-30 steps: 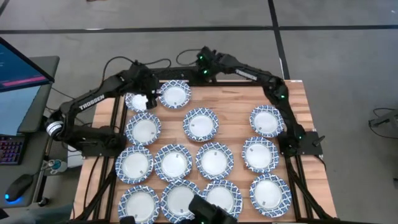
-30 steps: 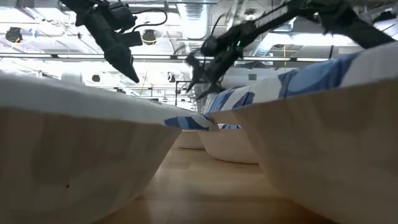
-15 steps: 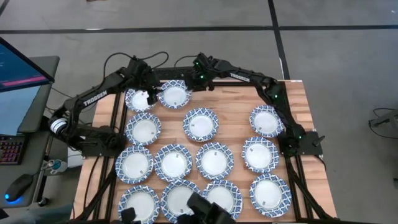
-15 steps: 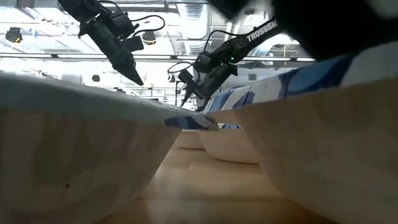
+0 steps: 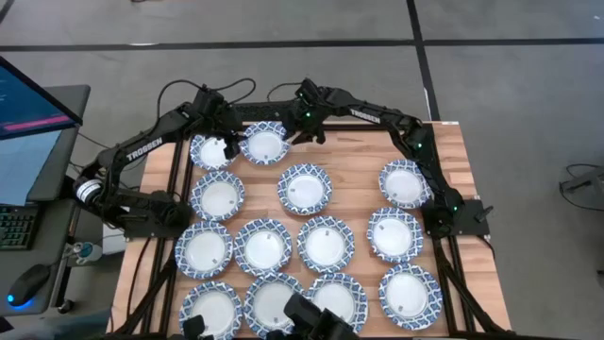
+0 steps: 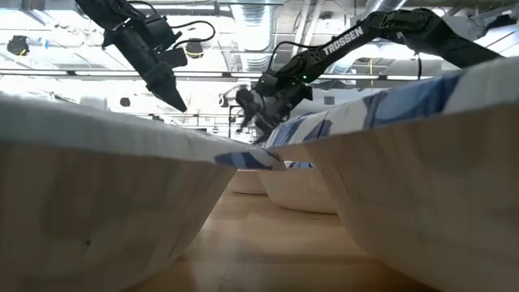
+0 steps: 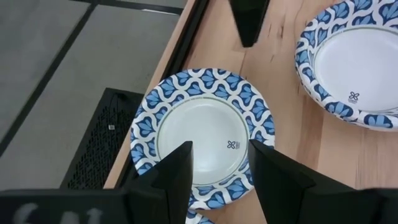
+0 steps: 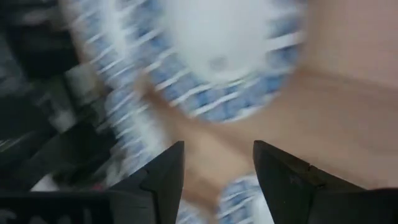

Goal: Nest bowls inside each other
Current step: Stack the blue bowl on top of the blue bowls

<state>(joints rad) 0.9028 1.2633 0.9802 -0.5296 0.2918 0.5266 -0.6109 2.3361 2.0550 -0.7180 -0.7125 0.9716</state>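
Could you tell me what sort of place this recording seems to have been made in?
Probably a robotics lab or workshop in an industrial-type room. A wooden table on a dark frame carries two mounted arms, a computer monitor stands beside it on grey carpet, and the low view shows an open ceiling with exposed pipes.

Thirteen round shallow bowls [image 5: 326, 243], white centres with blue-and-white patterned rims, sit upright and separate in loose rows across the wooden table, open sides up, none nested.
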